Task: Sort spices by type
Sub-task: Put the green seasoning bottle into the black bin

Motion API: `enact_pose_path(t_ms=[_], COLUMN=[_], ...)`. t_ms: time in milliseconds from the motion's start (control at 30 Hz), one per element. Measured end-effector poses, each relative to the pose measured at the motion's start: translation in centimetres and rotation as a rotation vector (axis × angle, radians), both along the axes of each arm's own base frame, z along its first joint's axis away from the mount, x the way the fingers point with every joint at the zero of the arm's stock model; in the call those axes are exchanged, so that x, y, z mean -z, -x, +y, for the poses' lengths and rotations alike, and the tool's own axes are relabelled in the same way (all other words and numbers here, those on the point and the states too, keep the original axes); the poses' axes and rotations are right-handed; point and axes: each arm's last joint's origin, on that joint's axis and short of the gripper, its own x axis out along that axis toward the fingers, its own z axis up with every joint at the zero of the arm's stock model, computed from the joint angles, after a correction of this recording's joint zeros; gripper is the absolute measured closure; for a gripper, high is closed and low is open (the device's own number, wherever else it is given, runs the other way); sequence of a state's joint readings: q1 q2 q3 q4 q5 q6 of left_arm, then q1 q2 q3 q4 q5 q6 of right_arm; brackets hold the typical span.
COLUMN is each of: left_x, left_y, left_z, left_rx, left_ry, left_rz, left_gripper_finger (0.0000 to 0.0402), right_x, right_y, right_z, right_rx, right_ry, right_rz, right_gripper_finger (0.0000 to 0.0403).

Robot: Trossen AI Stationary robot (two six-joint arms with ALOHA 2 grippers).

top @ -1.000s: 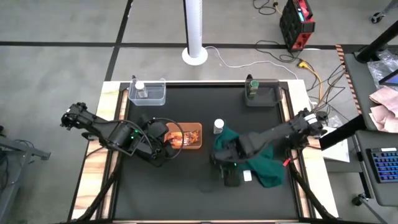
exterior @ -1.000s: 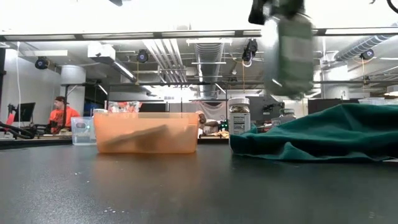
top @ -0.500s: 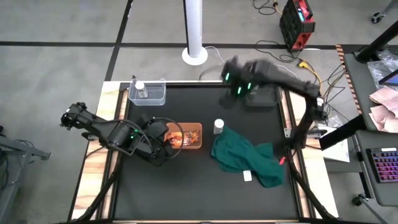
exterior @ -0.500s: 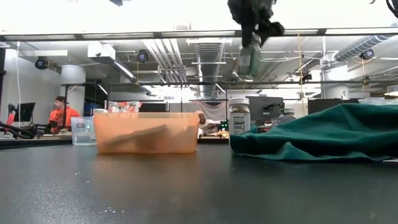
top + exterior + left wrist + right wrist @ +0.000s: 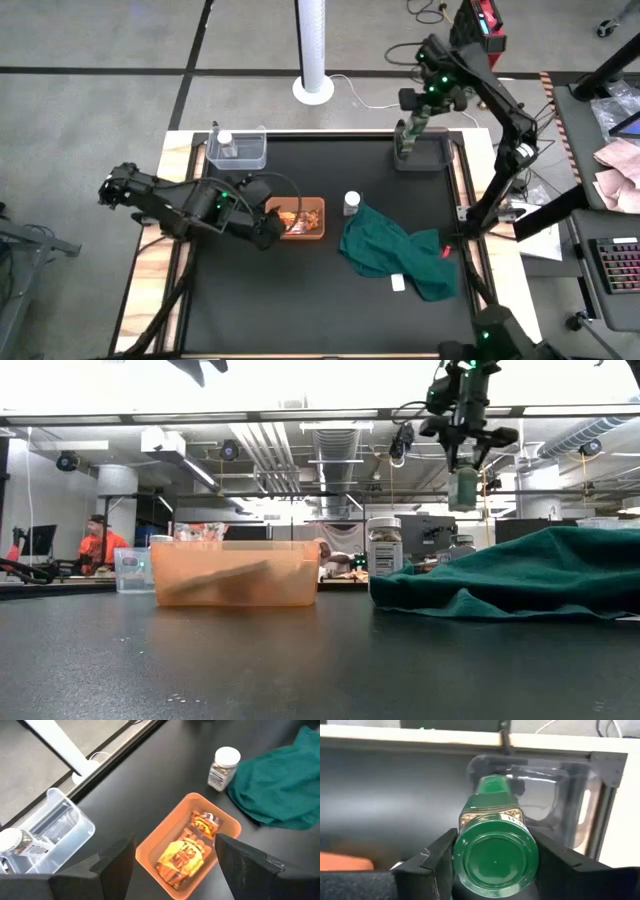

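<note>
My right gripper [image 5: 415,115] is shut on a green-capped jar [image 5: 495,860], high over the clear bin [image 5: 432,155] at the table's far right. A second green-capped jar [image 5: 492,787] stands in that bin. My left gripper [image 5: 175,842] is open and empty above the orange tray [image 5: 318,205], which holds orange-red packets [image 5: 187,855]. A white-capped jar [image 5: 351,203] stands on the table beside the dark green cloth [image 5: 395,250]. Another white-capped jar [image 5: 225,140] stands in the clear bin [image 5: 250,155] at the far left. My right gripper pinches the jar at its green cap end [image 5: 462,860] between its two fingers [image 5: 432,857], one on either side. The fingers come from above, pointing down. The jar [image 5: 462,488] hangs upright below them, lifted clear of the bin.
A small white block [image 5: 398,283] lies on the cloth's near part. The cloth covers the right middle of the black mat. A white pole base [image 5: 313,88] stands beyond the far edge. A person in orange [image 5: 97,540] is in the room behind.
My right gripper has gone from over the green cloth up and toward the far edge with the green-capped jar. It now stands over the far right bin, and the jar stays lifted. My left gripper has shifted a little toward the far edge.
</note>
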State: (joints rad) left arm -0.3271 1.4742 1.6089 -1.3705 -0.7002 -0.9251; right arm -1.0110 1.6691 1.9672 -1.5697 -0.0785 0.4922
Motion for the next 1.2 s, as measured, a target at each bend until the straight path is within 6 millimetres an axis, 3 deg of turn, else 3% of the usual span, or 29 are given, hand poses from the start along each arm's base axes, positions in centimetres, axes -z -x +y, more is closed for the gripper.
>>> enact_pose_path(t_ms=[333,800,1200], left_x=[0.0,0.0,-0.1], left_y=[-0.4,-0.6,-0.6], left_z=[1.8,2.4,2.4], left_rx=[-0.052,-0.077,-0.076], left_ry=[-0.010,-0.008,-0.006], left_rz=[0.013,0.007,0.005], left_gripper_finger=[0.0147,0.0147,0.0147], right_x=[2.9,5.9,11.8], right_y=[3.3,2.7,2.6], right_z=[-1.9,-2.6,-2.8], right_rx=[0.062,0.086,0.082], right_ry=[-0.059,-0.024,-0.070], right_rz=[0.118,0.178,0.191], right_gripper_finger=[0.0206,0.0206,0.0206])
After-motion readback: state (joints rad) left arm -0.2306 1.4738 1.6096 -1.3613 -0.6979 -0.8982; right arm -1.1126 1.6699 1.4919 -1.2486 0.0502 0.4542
